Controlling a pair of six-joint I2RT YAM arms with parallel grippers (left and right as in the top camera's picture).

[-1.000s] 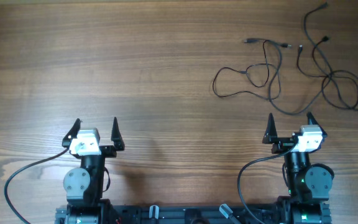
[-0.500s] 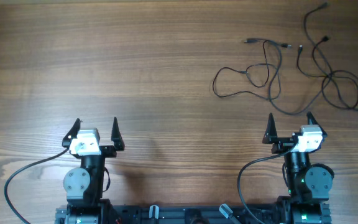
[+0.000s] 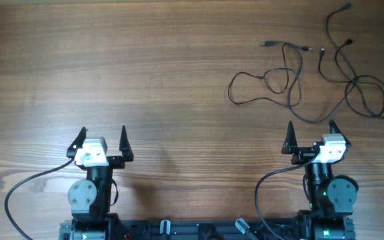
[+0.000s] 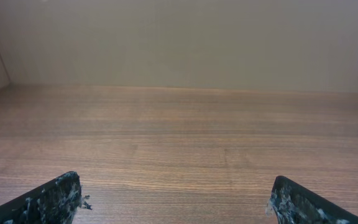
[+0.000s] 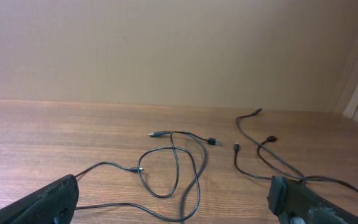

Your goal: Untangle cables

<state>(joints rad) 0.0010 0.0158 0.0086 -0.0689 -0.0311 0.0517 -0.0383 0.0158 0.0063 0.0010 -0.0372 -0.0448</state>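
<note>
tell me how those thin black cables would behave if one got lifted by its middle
Probably floppy: the cables lie in loose curls and loops, so both ends would likely droop. Probably light, being far thinner than the fingers. Where strands cross on the right, lifting one may drag its neighbour along.

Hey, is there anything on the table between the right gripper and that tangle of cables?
Nothing visible. The right gripper is open, and only bare table lies between it and the cables, which are spread out just ahead of it.
</note>
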